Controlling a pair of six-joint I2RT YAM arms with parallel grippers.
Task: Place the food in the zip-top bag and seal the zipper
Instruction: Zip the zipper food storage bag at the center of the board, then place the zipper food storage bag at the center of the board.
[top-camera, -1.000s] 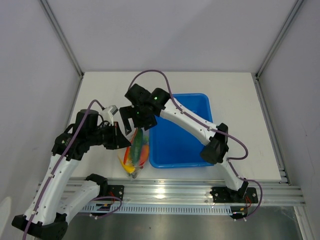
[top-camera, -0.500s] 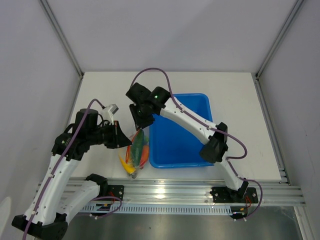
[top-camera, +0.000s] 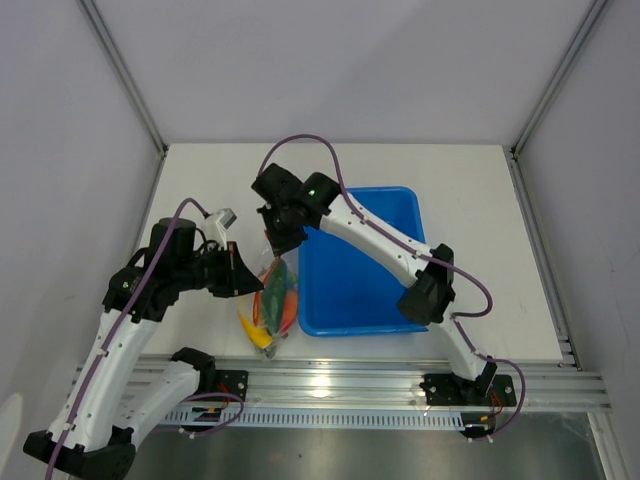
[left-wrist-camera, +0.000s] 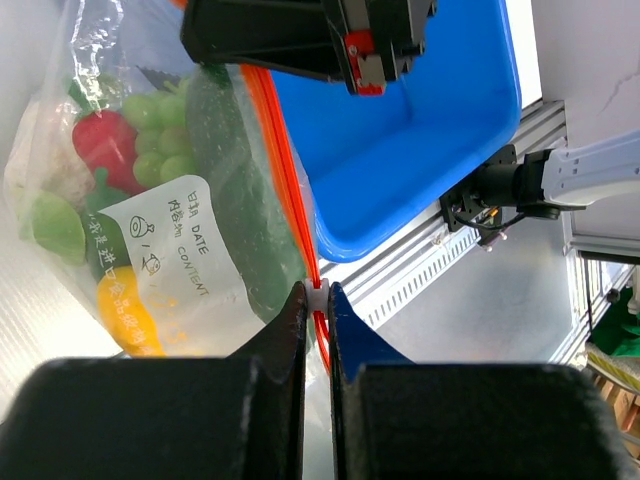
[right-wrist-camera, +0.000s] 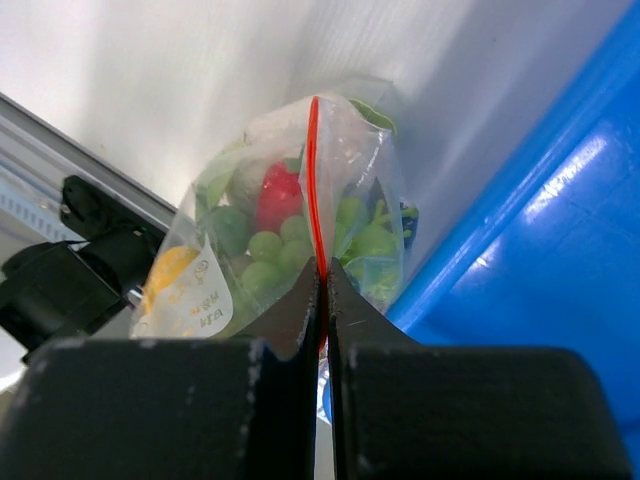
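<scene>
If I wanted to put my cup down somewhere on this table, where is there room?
Bare table lies right of the blue tub and behind it. The tub's floor looks empty too. It is crowded left of the tub, where the left gripper and right gripper pinch the zipper of the zip-top bag.

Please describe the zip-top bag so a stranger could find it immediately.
Find the blue tub on the white table. The zip-top bag is just left of it. Unlike the tub, it is clear, full of colourful toy food, with a red-orange zipper.
</scene>
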